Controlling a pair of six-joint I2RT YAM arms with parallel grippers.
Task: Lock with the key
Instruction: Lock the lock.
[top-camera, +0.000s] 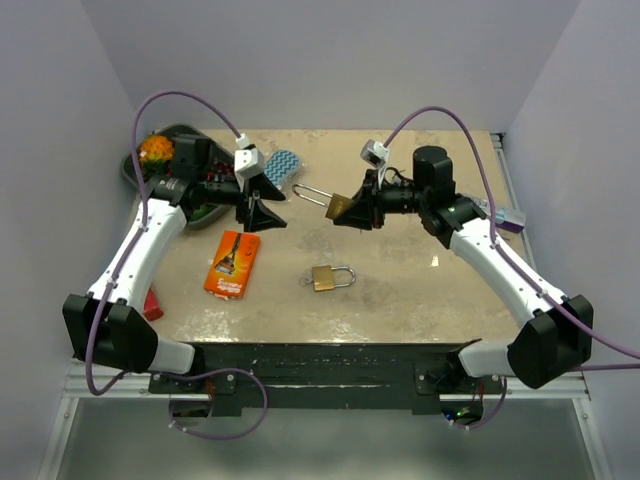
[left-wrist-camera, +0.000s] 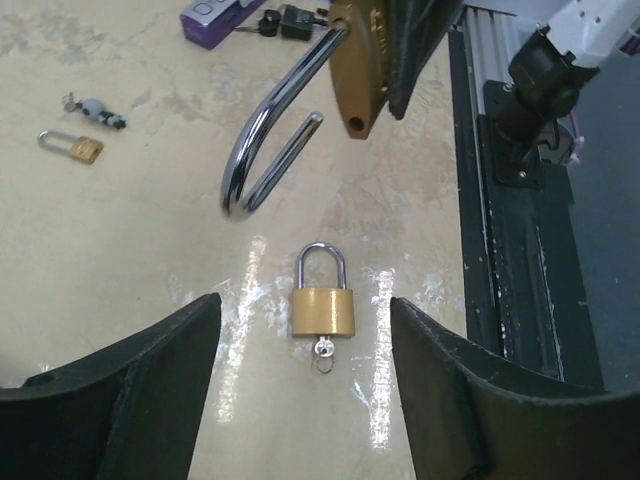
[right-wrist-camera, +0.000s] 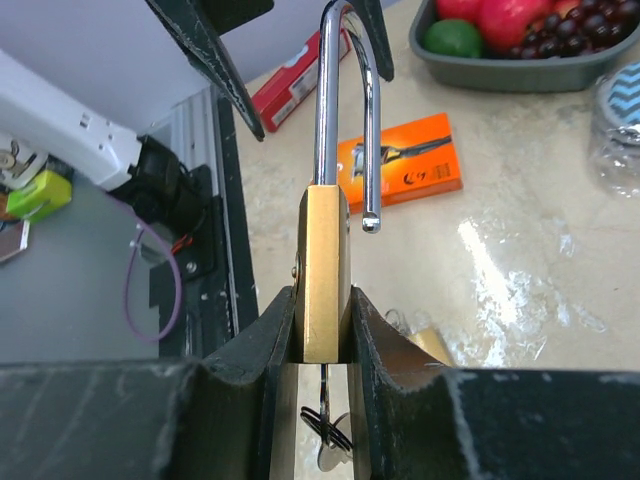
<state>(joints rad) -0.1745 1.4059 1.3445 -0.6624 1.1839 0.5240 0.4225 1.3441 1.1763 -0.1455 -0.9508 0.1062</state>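
Observation:
My right gripper (right-wrist-camera: 322, 320) is shut on the brass body of a large padlock (right-wrist-camera: 325, 270), held above the table. Its steel shackle (right-wrist-camera: 345, 100) stands open, with one leg free of the body. The key (right-wrist-camera: 325, 440) hangs from the underside of the lock, between my fingers. My left gripper (top-camera: 262, 200) is open and faces the shackle's bow (left-wrist-camera: 238, 195). The bow lies just beyond the left fingers (left-wrist-camera: 150, 380), and nothing is between them.
A second, shut padlock (left-wrist-camera: 322, 310) with its own key (left-wrist-camera: 323, 349) lies on the table below the left gripper. An orange box (top-camera: 232, 263) lies front left. A fruit tray (top-camera: 135, 170) and a blue sponge (top-camera: 282, 165) are at the back left. A tiny padlock (left-wrist-camera: 72, 146) lies near the right.

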